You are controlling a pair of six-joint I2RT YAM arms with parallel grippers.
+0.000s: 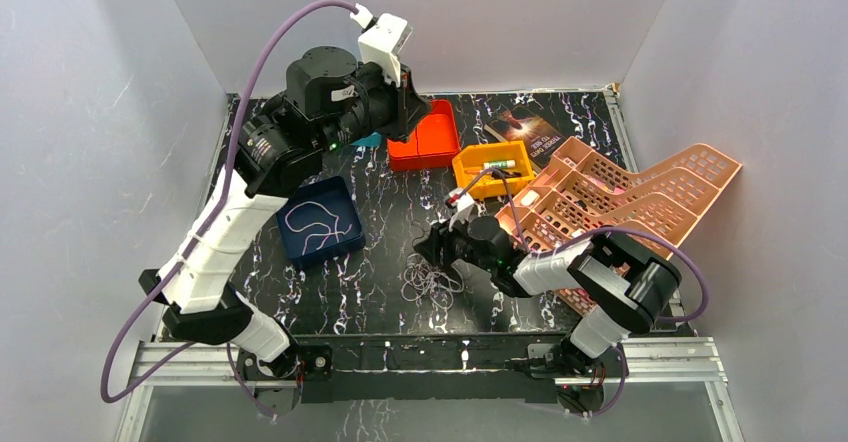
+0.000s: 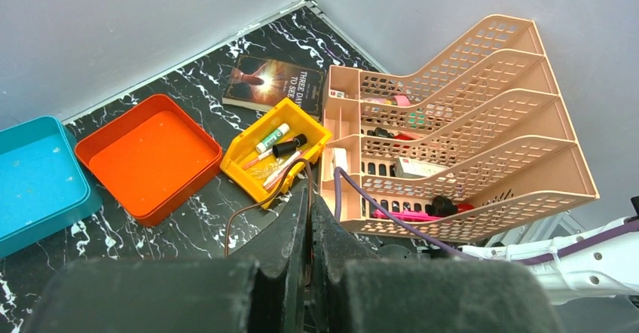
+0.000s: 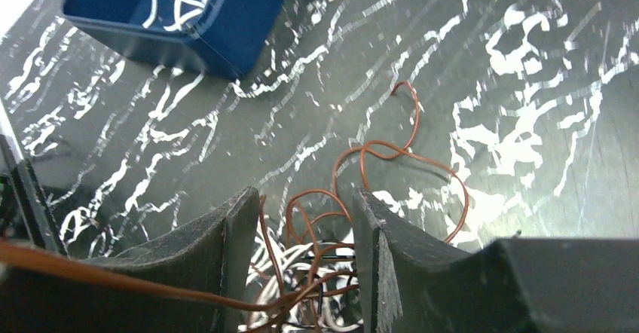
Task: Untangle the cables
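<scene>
The tangle of thin, thread-like cables (image 1: 432, 284), copper-brown, white and black loops heaped together, lies on the glossy black, white-veined surface (image 1: 370, 282) near the front edge. The right arm is by far the nearer. Its right tool (image 3: 305, 205) hangs low directly over the heap, its two matte black fingers (image 3: 226, 258) spread wide, straddling the loops and gripping nothing. One copper-brown strand (image 3: 113, 279) runs taut out of the heap past the left finger, its long axis seemingly slanting up toward the raised left arm. There the left tool (image 2: 309, 197) is pressed closed with a brown wire caught in the seam, by the look of it this same strand. The coming move likely turns on the right fingers pinning the white and black loops while the brown pulls free along that line. A pale lavender cable (image 1: 315, 224) rests apart in the dark blue square plastic tray (image 1: 352, 212), left of the heap. The wires look springy enough to hold their curls, so snagging is a risk.
</scene>
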